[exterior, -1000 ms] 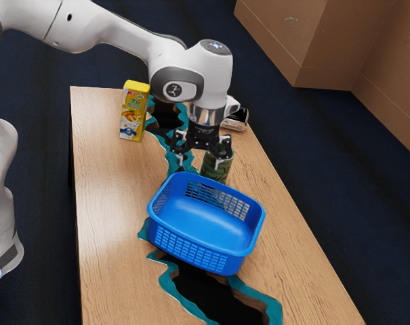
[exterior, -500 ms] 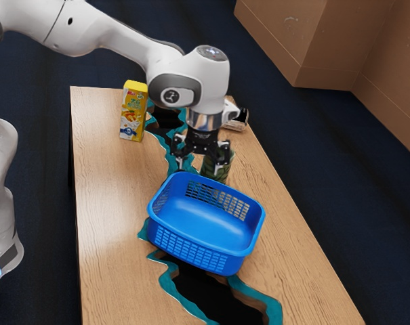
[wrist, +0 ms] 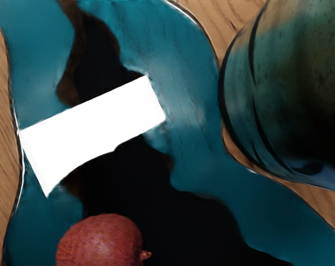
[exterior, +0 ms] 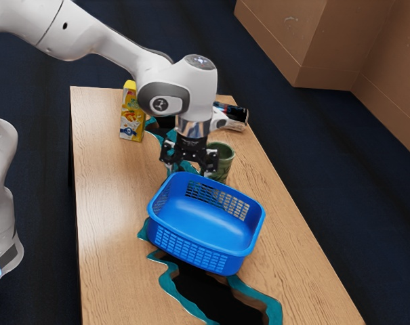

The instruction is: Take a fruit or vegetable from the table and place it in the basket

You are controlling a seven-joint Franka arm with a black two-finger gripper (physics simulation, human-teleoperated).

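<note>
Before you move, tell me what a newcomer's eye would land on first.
Probably the bright blue basket on the table. Next, the stark white shape against the teal-and-black band, with a round red fruit near it. Then the yellow carton standing beyond the basket.

Shows red fruit (wrist: 99,243) and blue basket (exterior: 191,253), apart.
Round, dull red, finely speckled, partly cut off by wrist view's edge, small pointed stub jutting from one side, seen over dark inlay (wrist: 173,221) between teal bands (wrist: 181,66); then plastic, rounded-rectangular, open-topped, latticed in the walls, smooth inner floor showing, standing upright on wooden table (exterior: 110,223), across inlay and teal bands.
</note>
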